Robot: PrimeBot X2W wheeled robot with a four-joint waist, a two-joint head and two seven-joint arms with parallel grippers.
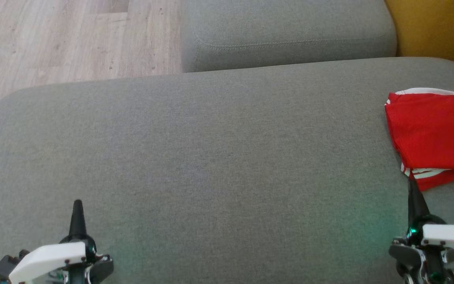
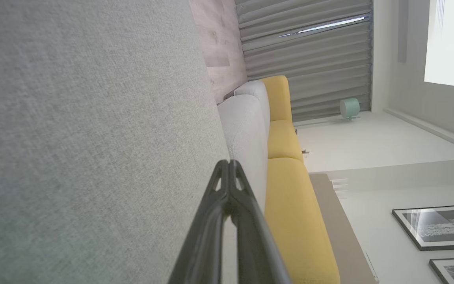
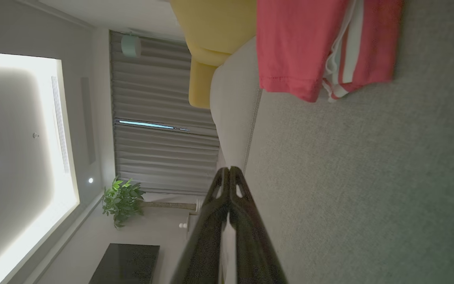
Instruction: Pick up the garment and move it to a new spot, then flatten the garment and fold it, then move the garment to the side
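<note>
Looks done: folded red jersey (image 1: 432,134) parked just ahead of right hand (image 1: 411,184); it and left hand (image 1: 77,204) both closed, empty.

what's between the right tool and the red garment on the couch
Nothing visible. The shut right tool points at the red garment, with just grey cushion between them in the right wrist view.

Grey sofa (image 1: 211,157), yellow cushions (image 2: 290,189), wood floor (image 1: 73,39), pleated curtains (image 3: 160,150).

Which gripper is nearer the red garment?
Right. The right gripper points at the red garment, tip at its near edge; the left gripper sits far across the grey cushion.
</note>
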